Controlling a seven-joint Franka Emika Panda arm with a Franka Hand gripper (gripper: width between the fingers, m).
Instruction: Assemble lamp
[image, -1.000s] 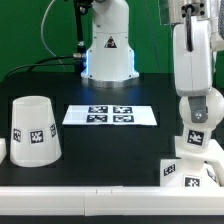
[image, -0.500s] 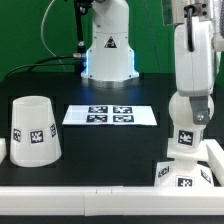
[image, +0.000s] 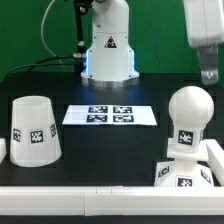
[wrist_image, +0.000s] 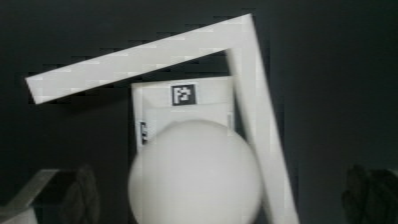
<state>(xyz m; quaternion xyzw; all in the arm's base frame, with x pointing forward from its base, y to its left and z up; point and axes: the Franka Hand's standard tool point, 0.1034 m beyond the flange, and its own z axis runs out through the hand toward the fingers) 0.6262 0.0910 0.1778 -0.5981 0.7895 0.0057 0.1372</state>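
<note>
The round bulb (image: 190, 108) stands upright with its stem in the square stepped base (image: 185, 178) at the exterior view's right front. My gripper (image: 208, 70) hangs above and slightly right of the bulb, clear of it. In the wrist view the bulb (wrist_image: 205, 170) fills the space below my gripper (wrist_image: 222, 205), and the dark fingers (wrist_image: 71, 198) stand wide apart at either side, open and not touching it. The base (wrist_image: 183, 110) shows behind the bulb with a tag on it. The truncated-cone shade (image: 35, 130) stands alone at the exterior view's left front.
The marker board (image: 110, 115) lies flat in the middle of the black table. The robot's white pedestal (image: 108, 55) stands behind it. A white L-shaped rail (image: 215, 155) borders the base at the right and front; it also shows in the wrist view (wrist_image: 160, 58).
My gripper has let go of the bulb and risen straight up. The bulb stays standing in the base. The shade has not moved.
</note>
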